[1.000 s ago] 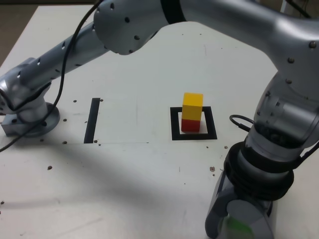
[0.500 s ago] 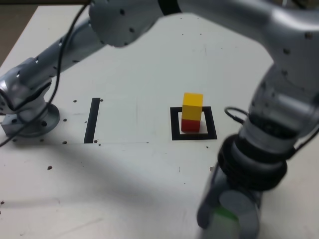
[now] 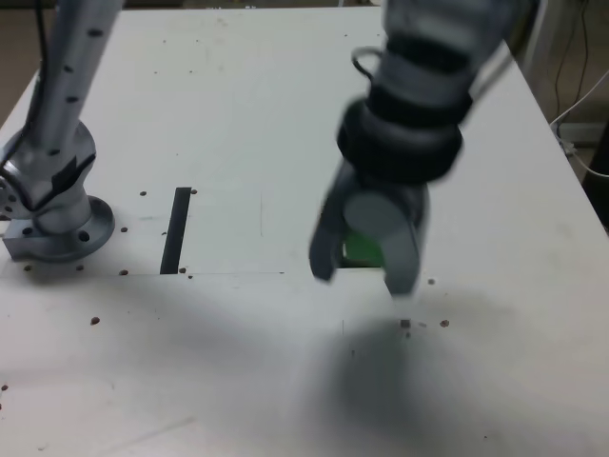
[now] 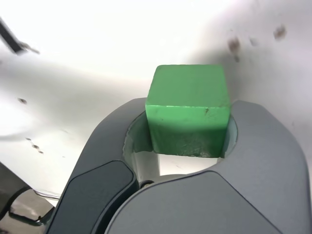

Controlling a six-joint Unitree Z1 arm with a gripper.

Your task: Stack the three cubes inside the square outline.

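The gripper hangs above the white desk, its jaws clamped on the green cube, which sits lifted between them. A black stripe lies toward the exterior view's left; the arm blocks the square outline.

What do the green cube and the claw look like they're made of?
Green cube: matte, opaque, with small scuffs and specks on its near face; painted wood or dense plastic, can't tell which. Claw: smooth grey moulded plastic by its look, with rounded edges and a soft sheen, and a paler lining around the cube.
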